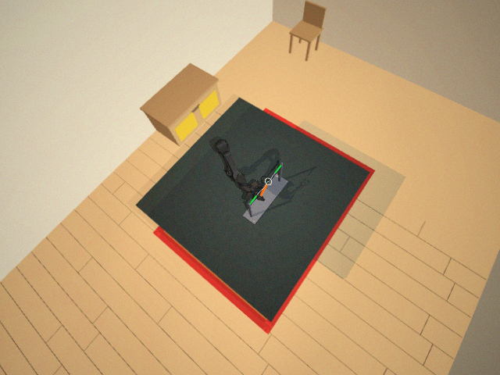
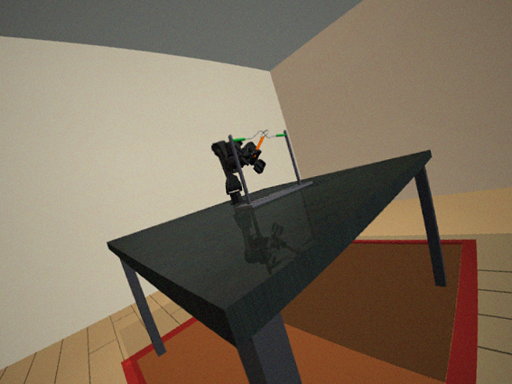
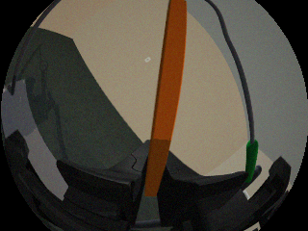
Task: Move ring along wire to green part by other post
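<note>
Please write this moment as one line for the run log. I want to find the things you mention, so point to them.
gripper (image 1: 261,196) (image 3: 153,144): shut on orange handle (image 1: 263,190) (image 2: 259,143) (image 3: 169,77) | ring (image 1: 268,181) (image 2: 262,137): between both green parts | release: not done

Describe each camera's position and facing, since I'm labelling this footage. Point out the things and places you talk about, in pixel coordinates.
Top: high above, looking steeply down on the table (image 1: 226,250) (image 2: 192,262); whole arm (image 1: 229,163) (image 2: 229,164) shows.
Exterior: low beyond a table corner, facing the arm, tilted; arm shows.
Wrist: on the arm, looking along the tool's fingers at the orange handle (image 1: 263,190) (image 2: 259,143) (image 3: 168,82).
Top and exterior share both posts.
</note>
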`<state>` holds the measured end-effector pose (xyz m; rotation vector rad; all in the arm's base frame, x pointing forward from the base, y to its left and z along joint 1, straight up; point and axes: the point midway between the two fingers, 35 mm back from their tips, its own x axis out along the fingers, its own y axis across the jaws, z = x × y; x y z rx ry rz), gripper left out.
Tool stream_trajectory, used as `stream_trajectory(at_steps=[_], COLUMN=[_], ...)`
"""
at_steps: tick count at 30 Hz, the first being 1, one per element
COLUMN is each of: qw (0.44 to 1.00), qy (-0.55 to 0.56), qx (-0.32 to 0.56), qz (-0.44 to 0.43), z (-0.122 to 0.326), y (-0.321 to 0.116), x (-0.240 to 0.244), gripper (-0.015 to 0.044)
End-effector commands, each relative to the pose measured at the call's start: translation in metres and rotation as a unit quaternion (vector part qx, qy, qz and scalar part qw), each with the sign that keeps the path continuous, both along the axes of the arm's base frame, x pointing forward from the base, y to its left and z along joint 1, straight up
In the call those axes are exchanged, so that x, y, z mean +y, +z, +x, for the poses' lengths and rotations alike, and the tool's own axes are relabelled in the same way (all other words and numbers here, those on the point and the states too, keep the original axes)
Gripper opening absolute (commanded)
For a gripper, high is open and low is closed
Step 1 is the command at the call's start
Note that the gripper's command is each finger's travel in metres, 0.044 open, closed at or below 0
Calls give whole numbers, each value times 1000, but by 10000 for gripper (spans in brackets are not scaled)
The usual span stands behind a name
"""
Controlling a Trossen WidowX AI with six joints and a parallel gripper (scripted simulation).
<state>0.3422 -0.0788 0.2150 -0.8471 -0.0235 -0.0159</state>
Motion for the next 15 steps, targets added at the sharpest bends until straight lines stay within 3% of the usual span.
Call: stream_trajectory(at_steps=[1,15], qw=[1000,995], qy=[0,12], qx=[-4,9], qz=[-18,98], z=[0,0], y=[0,-32], x=[0,29], gripper=[-150,-150])
